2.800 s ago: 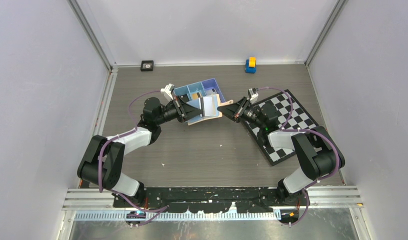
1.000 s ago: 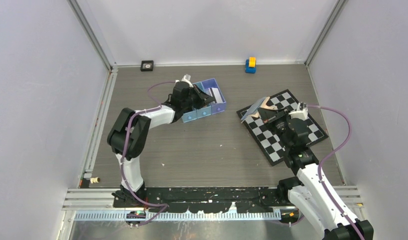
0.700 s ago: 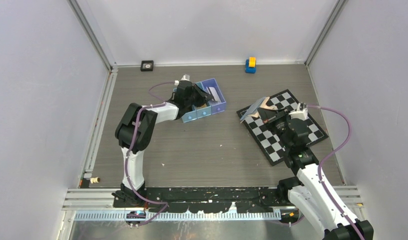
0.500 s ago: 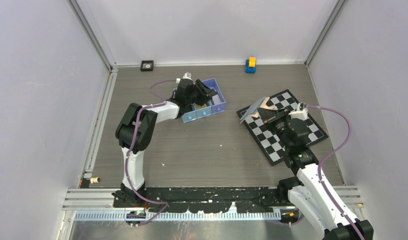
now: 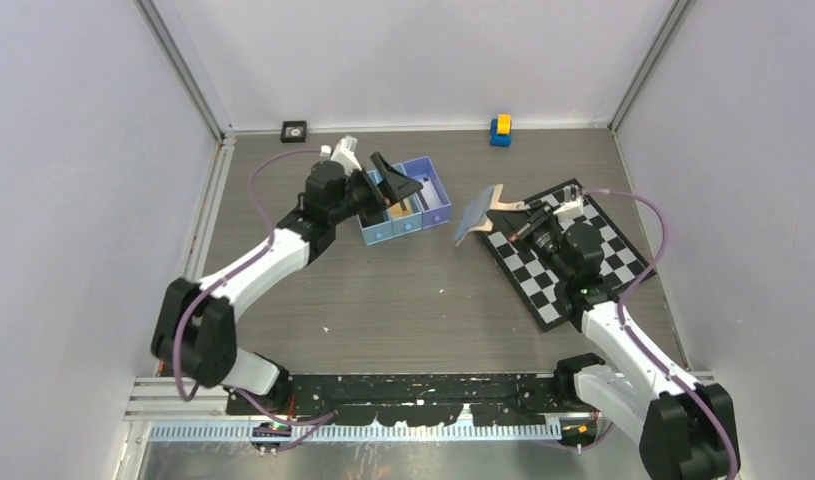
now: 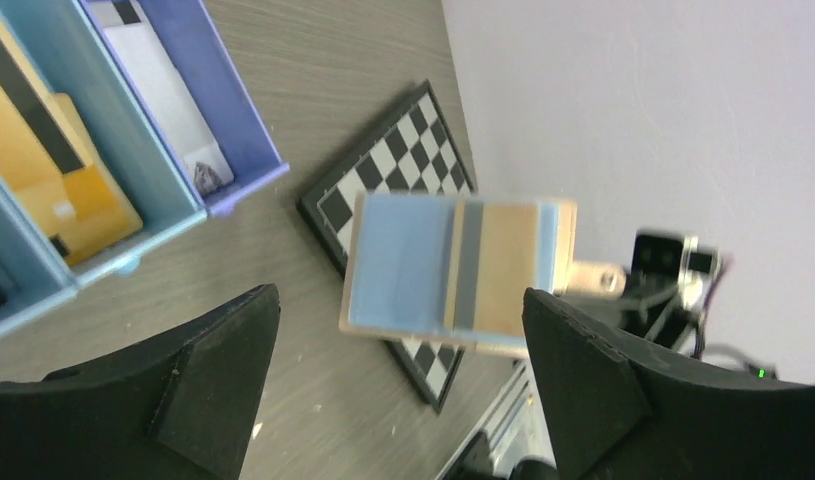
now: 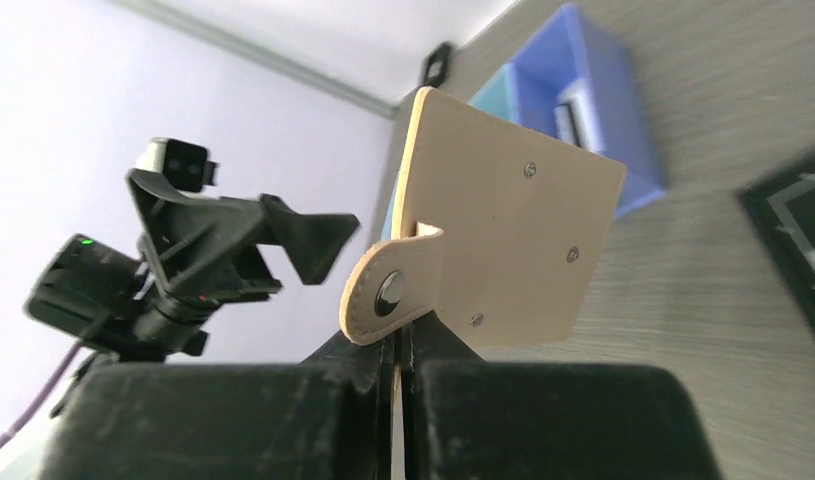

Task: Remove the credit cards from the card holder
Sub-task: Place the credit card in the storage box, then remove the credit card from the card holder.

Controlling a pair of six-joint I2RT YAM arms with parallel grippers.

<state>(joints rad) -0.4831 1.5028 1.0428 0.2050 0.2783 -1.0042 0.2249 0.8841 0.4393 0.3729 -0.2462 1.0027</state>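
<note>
The left pincer (image 5: 398, 172) is spread wide above the blue tray (image 5: 435, 196) — credit cards (image 6: 43, 150) are seen in its compartments. The card holder (image 7: 503, 230) is pinched by its tab in the right pincer (image 7: 403, 345), off the surface (image 5: 383, 290).

On the worktop (image 5: 403, 290), the tray (image 5: 438, 216) sits left of centre towards the far side, and the game board (image 5: 623, 250) lies to its right, turned at an angle. In the tray, a credit card (image 6: 53, 170) lies in the middle compartment and a second card (image 6: 158, 95) in the end compartment nearest the board. The left pincer (image 5: 395, 178) hangs above the tray. Between tray and board, the card holder (image 5: 475, 213) is up off the worktop in the right pincer (image 5: 511, 212), over the board's left corner. Along the far edge, a toy block (image 5: 500, 130) stands behind the board and a small square fitting (image 5: 294, 131) behind and left of the tray.
</note>
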